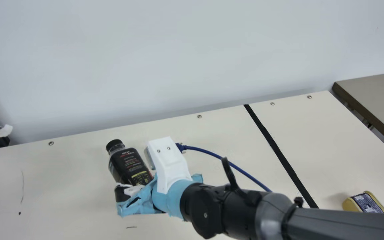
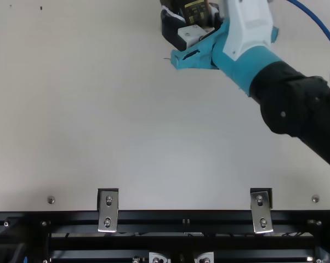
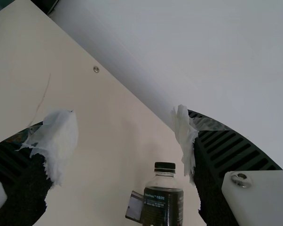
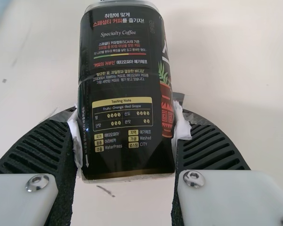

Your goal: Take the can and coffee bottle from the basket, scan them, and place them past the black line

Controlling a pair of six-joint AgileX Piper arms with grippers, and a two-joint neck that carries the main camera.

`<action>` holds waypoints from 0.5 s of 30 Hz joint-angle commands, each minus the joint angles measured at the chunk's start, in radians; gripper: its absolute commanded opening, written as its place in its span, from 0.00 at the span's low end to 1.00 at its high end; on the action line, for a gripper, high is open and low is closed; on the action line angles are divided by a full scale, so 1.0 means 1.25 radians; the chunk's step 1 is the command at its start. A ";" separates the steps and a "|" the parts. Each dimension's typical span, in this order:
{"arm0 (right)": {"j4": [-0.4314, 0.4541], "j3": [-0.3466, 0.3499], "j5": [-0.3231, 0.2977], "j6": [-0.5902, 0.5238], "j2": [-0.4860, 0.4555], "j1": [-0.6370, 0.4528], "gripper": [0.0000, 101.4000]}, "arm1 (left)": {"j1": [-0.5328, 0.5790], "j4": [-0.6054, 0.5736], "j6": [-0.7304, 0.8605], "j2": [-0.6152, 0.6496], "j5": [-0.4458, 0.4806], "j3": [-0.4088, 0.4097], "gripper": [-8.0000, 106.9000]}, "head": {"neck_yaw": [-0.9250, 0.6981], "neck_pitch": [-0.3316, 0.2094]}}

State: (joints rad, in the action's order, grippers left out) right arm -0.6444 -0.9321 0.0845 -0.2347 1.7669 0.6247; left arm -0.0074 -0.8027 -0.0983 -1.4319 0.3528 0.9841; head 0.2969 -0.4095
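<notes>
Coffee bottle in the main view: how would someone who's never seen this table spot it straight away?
Start at the cream table and find the black line across it. Well left of that line, the right arm's tool grips the bottle. Its narrow neck and black cap set it apart from the yellow-edged can right of the line.

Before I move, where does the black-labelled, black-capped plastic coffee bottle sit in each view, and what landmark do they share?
Main view: the coffee bottle leans left of centre.
Top view: its lower label, at the top edge, right of centre.
Left wrist view: its cap, low, right of centre.
Right wrist view: upper middle, between the right end effector's fingers.
Shared landmark: cream tabletop.
</notes>
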 commanded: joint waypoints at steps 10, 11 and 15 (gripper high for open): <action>-0.388 -0.033 0.102 -0.441 0.049 0.063 0.00 | 0.000 0.000 0.000 0.000 0.000 0.000 0.85 | 0.005 -0.021; -0.433 -0.040 0.113 -0.483 0.050 0.072 0.00 | 0.000 0.000 0.000 0.000 0.000 0.000 0.85 | 0.005 -0.021; -0.584 -0.072 0.151 -0.634 0.052 0.094 0.00 | 0.000 0.000 0.000 0.000 0.000 0.000 0.85 | 0.005 -0.021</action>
State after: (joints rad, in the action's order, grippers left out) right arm -1.1832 -1.0085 0.2605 -0.8377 1.8305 0.7352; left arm -0.0074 -0.8027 -0.0983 -1.4319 0.3528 0.9841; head 0.2969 -0.4095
